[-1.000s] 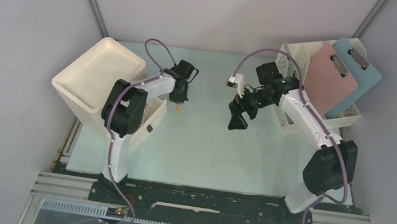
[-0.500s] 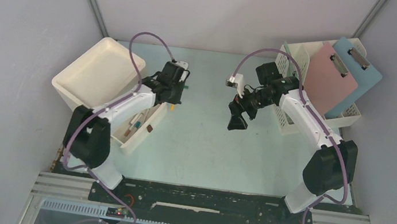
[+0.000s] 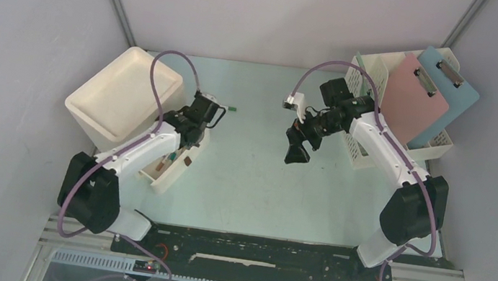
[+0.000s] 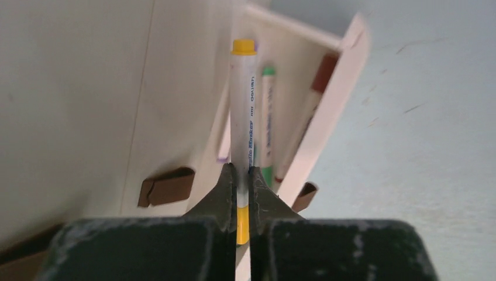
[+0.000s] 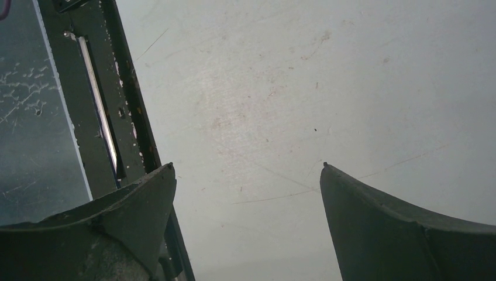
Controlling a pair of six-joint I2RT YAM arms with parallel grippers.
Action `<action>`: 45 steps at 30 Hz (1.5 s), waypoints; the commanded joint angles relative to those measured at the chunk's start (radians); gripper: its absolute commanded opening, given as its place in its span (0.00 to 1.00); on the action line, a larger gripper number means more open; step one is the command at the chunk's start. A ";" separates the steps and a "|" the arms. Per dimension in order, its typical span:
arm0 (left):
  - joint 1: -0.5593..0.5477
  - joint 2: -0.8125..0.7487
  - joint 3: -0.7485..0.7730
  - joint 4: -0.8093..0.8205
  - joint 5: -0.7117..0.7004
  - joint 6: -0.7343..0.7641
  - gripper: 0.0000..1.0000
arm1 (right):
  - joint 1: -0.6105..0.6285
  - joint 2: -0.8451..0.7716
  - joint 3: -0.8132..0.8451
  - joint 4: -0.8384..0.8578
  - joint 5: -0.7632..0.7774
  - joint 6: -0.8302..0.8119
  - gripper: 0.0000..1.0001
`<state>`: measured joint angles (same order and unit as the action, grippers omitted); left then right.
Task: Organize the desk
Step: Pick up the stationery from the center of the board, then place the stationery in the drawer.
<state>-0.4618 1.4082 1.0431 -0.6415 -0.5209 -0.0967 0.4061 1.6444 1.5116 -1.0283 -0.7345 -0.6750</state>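
Firmly, left gripper [image 4: 241, 171] pinches slim yellow-capped marker [image 4: 243, 105]; right gripper [image 5: 247, 166] gapes over scuffed desk [image 5: 292, 70].

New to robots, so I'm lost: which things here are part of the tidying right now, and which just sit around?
In use: left pincer, shut on the white yellow-capped marker; slim white pen tray under it, holding green and red markers; pale mint-green desk.
Just about: white box-shaped bin; white perforated file rack with pink and blue clipboards; open right pincer.
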 commanded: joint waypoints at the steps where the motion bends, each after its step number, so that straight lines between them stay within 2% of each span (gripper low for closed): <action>1: 0.002 0.002 -0.012 -0.065 -0.170 -0.018 0.03 | 0.013 -0.012 -0.005 0.016 0.001 0.008 1.00; 3: 0.002 0.028 -0.003 -0.074 -0.198 -0.035 0.21 | 0.014 -0.012 -0.006 0.024 0.008 0.013 1.00; 6: 0.002 0.044 0.012 -0.096 -0.231 -0.064 0.38 | 0.014 -0.020 -0.019 0.047 0.021 0.018 1.00; 9: 0.001 0.006 0.025 -0.093 -0.206 -0.085 0.43 | 0.017 -0.038 -0.044 0.097 0.027 0.019 1.00; 12: -0.001 -0.078 0.009 -0.050 -0.122 -0.090 0.48 | 0.021 -0.036 -0.040 0.146 0.037 0.024 1.00; 14: -0.001 -0.147 -0.020 0.017 -0.048 -0.088 0.53 | 0.026 -0.012 -0.013 0.166 0.048 0.028 1.00; 17: -0.002 -0.260 -0.097 0.152 0.048 -0.090 0.68 | 0.026 0.058 0.055 0.169 0.049 0.039 1.00; 19: 0.001 -0.327 -0.151 0.254 0.114 -0.114 0.84 | 0.019 0.138 0.166 0.082 0.030 0.046 1.00; 20: 0.003 -0.355 -0.181 0.316 0.156 -0.139 0.96 | 0.013 0.177 0.221 0.033 0.009 0.048 1.00; 21: 0.008 -0.378 -0.220 0.385 0.213 -0.166 0.99 | 0.008 0.208 0.262 0.003 -0.014 0.054 1.00; 25: 0.040 -0.338 -0.255 0.620 0.415 -0.320 1.00 | -0.002 0.219 0.252 0.043 -0.029 0.083 1.00; 29: 0.046 -0.184 -0.093 0.560 0.489 -0.370 1.00 | -0.017 0.244 0.295 0.105 0.026 0.106 1.00; 32: 0.046 -0.135 -0.014 0.515 0.513 -0.355 0.97 | -0.016 0.381 0.475 0.033 -0.015 0.049 1.00; 34: 0.046 -0.161 -0.011 0.513 0.510 -0.338 0.97 | 0.015 0.488 0.655 -0.052 0.017 -0.018 1.00; 37: 0.046 -0.246 -0.038 0.495 0.466 -0.295 0.98 | 0.102 0.602 0.834 -0.061 0.186 -0.087 1.00; 39: 0.048 -0.305 -0.059 0.464 0.425 -0.263 0.99 | 0.150 0.635 0.849 0.040 0.345 -0.091 1.00; 41: 0.055 -0.369 -0.086 0.434 0.388 -0.237 0.99 | 0.185 0.651 0.826 0.131 0.438 -0.137 1.00; 45: 0.062 -0.500 -0.151 0.398 0.321 -0.217 1.00 | 0.203 0.701 0.849 0.249 0.418 -0.122 1.00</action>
<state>-0.4118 1.0210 0.9405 -0.1989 -0.1127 -0.3649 0.5850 2.3146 2.3157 -0.9195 -0.3946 -0.7628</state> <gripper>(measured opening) 0.994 0.993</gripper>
